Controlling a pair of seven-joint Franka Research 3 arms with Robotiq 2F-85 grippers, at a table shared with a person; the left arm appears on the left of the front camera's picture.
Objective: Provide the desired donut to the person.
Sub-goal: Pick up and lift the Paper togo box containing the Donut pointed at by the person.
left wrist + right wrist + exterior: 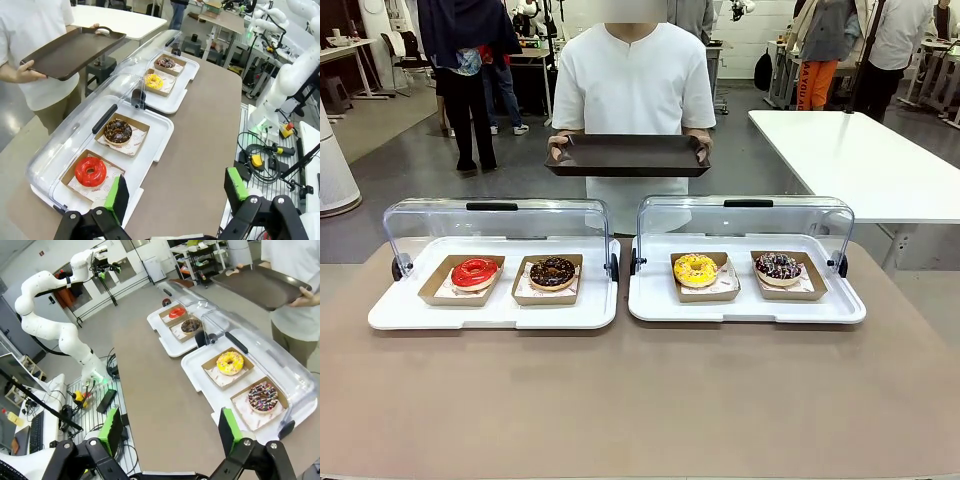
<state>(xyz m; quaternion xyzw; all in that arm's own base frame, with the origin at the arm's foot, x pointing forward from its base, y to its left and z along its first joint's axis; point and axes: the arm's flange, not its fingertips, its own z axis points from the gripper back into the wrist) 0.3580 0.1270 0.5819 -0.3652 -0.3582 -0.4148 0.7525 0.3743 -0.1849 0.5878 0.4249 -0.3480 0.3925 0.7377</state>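
Four donuts lie in cardboard trays on two white display trays. From left: a red glazed donut, a chocolate donut, a yellow donut, and a dark sprinkled donut. The person in a white shirt stands at the far side holding an empty dark serving tray with both hands. My left gripper hangs open above the table's left end, near the red donut. My right gripper is open above the right end, near the sprinkled donut.
Each white display tray has a clear lid swung open at the back. A white table stands at the far right. Other people stand farther off in the room. The brown tabletop lies bare in front.
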